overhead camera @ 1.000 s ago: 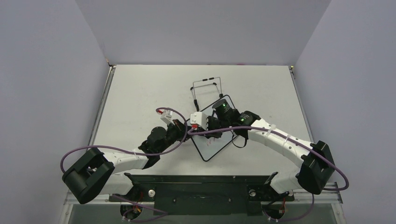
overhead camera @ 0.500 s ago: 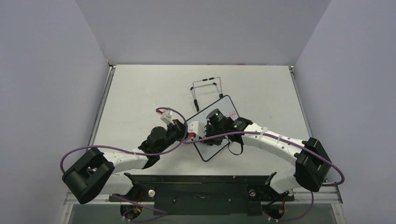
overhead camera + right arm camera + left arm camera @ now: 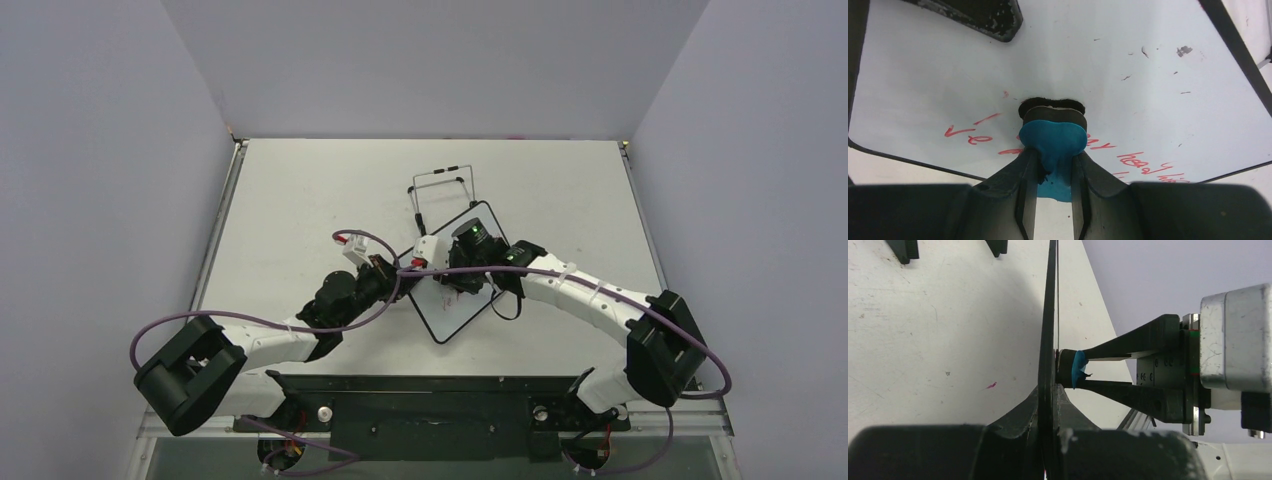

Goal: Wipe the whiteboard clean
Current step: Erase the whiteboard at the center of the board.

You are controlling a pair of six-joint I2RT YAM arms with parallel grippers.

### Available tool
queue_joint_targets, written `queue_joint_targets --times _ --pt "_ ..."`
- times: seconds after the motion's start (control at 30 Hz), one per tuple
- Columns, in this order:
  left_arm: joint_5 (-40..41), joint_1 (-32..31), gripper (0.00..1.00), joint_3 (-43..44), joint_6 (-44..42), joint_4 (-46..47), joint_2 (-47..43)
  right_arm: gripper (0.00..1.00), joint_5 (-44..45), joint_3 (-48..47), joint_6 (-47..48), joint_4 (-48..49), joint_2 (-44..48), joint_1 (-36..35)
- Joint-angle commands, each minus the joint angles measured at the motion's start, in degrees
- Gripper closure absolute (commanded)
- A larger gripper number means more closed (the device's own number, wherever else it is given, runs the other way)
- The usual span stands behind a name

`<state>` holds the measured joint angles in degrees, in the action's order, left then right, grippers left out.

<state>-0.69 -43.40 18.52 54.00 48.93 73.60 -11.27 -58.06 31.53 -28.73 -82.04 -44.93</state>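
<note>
Eraser (image 3: 1052, 139) slid back up the whiteboard (image 3: 455, 318), nearer the black wire stand (image 3: 442, 178).

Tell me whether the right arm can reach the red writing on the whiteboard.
Probably yes: the right gripper holds the blue eraser against the whiteboard amid the red writing; the left gripper clamps the edge, clear of it.

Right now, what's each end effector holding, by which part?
Left end effector: the whiteboard, by its edge. Right end effector: the blue eraser, by its back.
</note>
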Motion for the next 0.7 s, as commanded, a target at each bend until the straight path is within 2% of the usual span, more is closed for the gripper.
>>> queue_joint_targets --times 0.0,0.13,0.3,0.47,0.67 --pt "-2.41 -0.22 1.00 2.12 1.72 10.54 -0.20 1.00 2.60 -4.34 -2.94 4.14 -3.71 -1.48" --pt "-2.31 -0.20 1.00 2.06 1.68 10.42 -0.20 1.00 -1.58 -1.99 1.48 0.49 -2.85 -5.78" --pt "-2.34 -0.24 1.00 2.04 1.55 10.31 -0.40 1.00 -3.29 2.97 5.01 -1.41 1.33 -5.96" --pt "-2.70 -0.21 1.00 2.32 1.63 10.66 0.05 1.00 -0.68 1.42 1.49 1.76 0.67 -1.82" --pt "-3.00 -0.30 1.00 2.48 1.72 10.66 0.41 1.00 0.39 -6.06 -3.48 2.90 -3.29 -2.21"
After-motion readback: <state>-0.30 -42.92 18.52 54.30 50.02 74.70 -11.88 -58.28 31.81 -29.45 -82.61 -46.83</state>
